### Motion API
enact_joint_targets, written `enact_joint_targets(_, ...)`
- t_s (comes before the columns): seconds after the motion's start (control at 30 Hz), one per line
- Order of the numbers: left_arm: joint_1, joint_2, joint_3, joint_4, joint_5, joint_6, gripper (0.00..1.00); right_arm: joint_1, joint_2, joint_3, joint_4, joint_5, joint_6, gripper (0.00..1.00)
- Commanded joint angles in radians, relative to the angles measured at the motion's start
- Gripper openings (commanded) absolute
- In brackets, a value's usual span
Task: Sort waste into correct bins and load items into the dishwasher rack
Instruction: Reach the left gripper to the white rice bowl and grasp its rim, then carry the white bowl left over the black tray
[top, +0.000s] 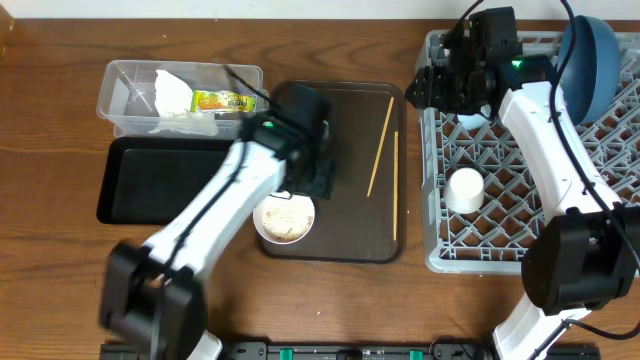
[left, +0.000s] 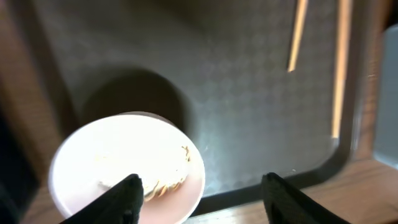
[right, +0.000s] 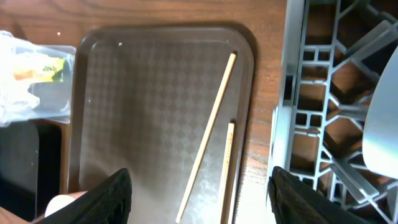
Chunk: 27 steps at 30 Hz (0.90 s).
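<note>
A white bowl holding rice-like scraps sits at the front of the brown serving tray. My left gripper is open just above it, with the bowl's rim between the fingers. Two chopsticks lie on the tray's right side. My right gripper is open and empty, high over the tray's right edge beside the rack. The rack holds a white cup and a dark blue dish. A pale blue curved surface shows in the rack.
A clear tub at the back left holds a white napkin and a yellow-green wrapper. A black tray lies just in front of it. Bare wooden table lies to the left.
</note>
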Motion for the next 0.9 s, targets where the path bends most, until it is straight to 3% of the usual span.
enact_joint_targets(0.0,-0.01,0.067,-0.02,-0.006,-0.062,-0.076,0.63,0.003,-0.019,0.007,-0.013,0.007,-0.03,0.69)
enact_joint_targets(0.27,-0.019,0.099,-0.031,0.008,-0.134,-0.253,0.57,0.003,-0.019,0.007,-0.016,0.026,-0.031,0.69)
enact_joint_targets(0.37,-0.036,0.1,-0.06,0.056,-0.135,-0.261,0.56,0.003,-0.019,0.007,-0.016,0.026,-0.034,0.69)
enact_joint_targets(0.73,-0.081,0.1,-0.167,0.179,-0.141,-0.306,0.34,0.003,-0.019,0.007,-0.032,0.026,-0.033,0.7)
enact_joint_targets(0.87,-0.081,0.1,-0.169,0.182,-0.141,-0.306,0.2,0.003,-0.019,0.007,-0.039,0.026,-0.033,0.69)
